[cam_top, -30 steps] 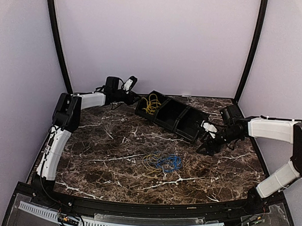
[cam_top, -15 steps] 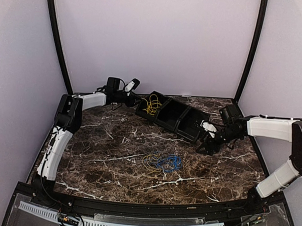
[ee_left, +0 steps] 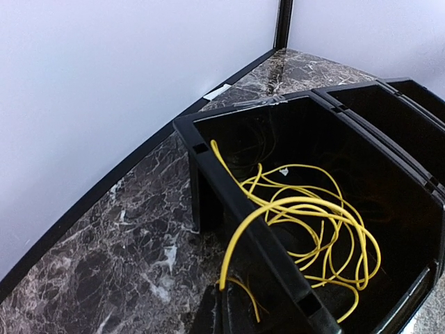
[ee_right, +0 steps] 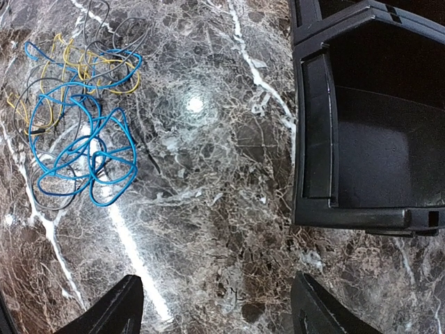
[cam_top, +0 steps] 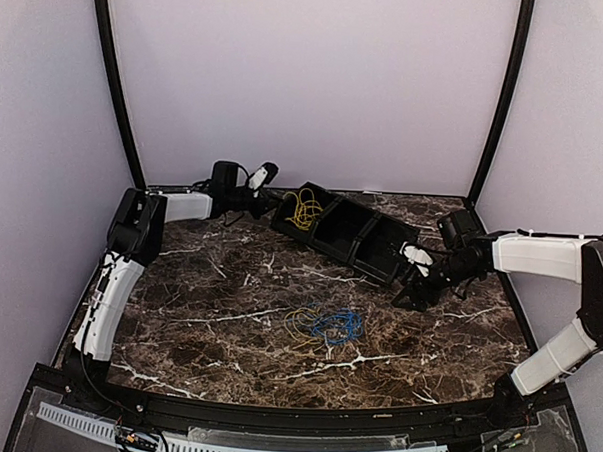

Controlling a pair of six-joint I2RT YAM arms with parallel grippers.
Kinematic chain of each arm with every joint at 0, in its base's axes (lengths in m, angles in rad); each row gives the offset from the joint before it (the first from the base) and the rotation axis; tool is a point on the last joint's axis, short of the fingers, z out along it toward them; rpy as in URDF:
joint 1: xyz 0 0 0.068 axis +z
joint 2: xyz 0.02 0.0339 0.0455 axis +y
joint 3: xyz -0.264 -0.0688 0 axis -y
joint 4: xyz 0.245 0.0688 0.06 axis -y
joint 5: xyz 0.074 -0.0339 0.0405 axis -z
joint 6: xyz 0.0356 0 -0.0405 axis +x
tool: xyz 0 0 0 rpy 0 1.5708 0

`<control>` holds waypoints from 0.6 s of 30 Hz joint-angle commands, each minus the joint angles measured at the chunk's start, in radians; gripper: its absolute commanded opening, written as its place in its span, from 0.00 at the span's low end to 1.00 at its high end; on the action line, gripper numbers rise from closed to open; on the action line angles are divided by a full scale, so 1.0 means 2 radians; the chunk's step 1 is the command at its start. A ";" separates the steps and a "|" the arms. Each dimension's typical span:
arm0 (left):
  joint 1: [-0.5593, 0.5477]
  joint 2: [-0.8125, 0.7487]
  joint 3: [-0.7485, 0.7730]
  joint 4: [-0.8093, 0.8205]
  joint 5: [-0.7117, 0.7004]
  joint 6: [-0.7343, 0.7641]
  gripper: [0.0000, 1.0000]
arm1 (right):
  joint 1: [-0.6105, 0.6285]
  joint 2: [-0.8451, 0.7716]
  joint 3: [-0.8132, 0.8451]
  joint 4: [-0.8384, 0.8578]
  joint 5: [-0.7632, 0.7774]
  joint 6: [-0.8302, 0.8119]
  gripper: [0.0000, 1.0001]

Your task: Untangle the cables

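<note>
The worktop [cam_top: 208, 302] is a polished slab of dark brown marble with white veins, glossy enough to show a glare spot in the right wrist view. Smooth pale walls [cam_top: 308, 86] close it in on three sides, with thin black posts [cam_top: 117, 88] at the back corners.

Two arms of white shells and black joints reach toward the far side. The left arm [cam_top: 119, 278] bends to the back left and the right arm [cam_top: 540, 258] comes in from the right.

Between them a long bin [ee_right: 348, 217] of shiny black plastic lies at an angle, split by partitions into three square compartments. Its leftmost compartment holds the yellow cable [cam_top: 302, 208], a thin smooth wire in loose overlapping loops. One loop arches over the near rim and drops outside.

The left jaws are closed just outside that rim, which stands between them and the coil. The draped loop is pinched between them.

The right jaws stand wide apart, holding nothing, above bare marble just beside the bin's right end.

Mid-worktop, well apart from both arms and the bin, lies the blue cable [ee_right: 83, 149]. Its rounded loops are tangled with a yellow strand [ee_right: 90, 66] and fine grey wires [ee_right: 125, 28].
</note>
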 commanded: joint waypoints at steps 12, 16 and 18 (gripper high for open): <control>-0.061 -0.144 -0.074 0.079 -0.068 -0.025 0.00 | -0.002 -0.018 0.007 0.008 -0.008 -0.003 0.74; -0.073 -0.135 -0.082 0.081 -0.094 -0.057 0.00 | -0.001 -0.026 0.004 0.011 -0.009 -0.003 0.75; -0.078 -0.131 -0.088 0.084 -0.108 -0.080 0.00 | -0.002 -0.030 0.003 0.012 -0.010 -0.003 0.74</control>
